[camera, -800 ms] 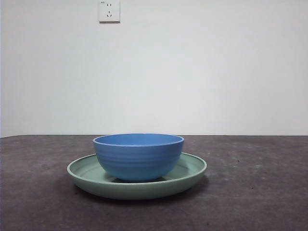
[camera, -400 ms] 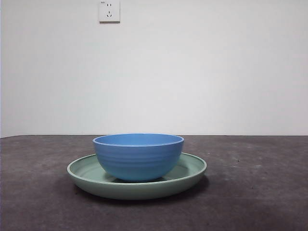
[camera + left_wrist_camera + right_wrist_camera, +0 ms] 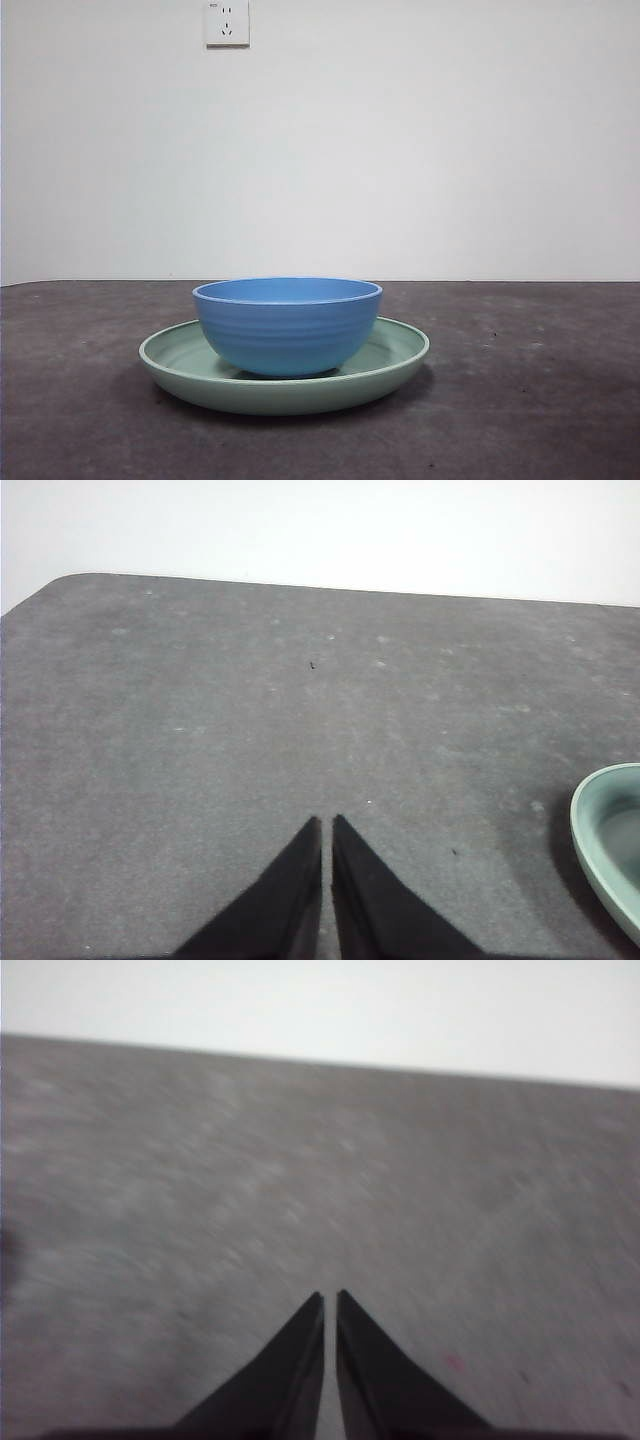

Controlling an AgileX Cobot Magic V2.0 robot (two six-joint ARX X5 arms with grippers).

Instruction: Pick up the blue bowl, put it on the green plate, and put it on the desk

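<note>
From the front, the round, glossy medium-blue bowl (image 3: 288, 325) with faint ribbed rings sits upright inside the wide, shallow pale mint-green plate (image 3: 400, 352), about at the plate's middle, on the dark grey-brown matte tabletop (image 3: 540, 400). A white wall socket (image 3: 227, 22) hangs on the wall behind. Neither of my arms shows here.

Through my left wrist camera, my left tool (image 3: 327, 822) has its two black tips pressed almost together, gripping nothing, above bare tabletop (image 3: 250, 720). Only a slice of the plate's rim (image 3: 592, 830) shows at the picture's side, near but apart from my tips.

Through my right wrist camera, blurred, my right tool (image 3: 330, 1297) is likewise nearly closed and empty over the tabletop (image 3: 300, 1160); no dish is visible.

I judge the bowl must next be lifted off onto the tabletop. Its glossy wall could slip from my tips, and a low or off-centre approach could catch the plate's raised rim and drag it along.
</note>
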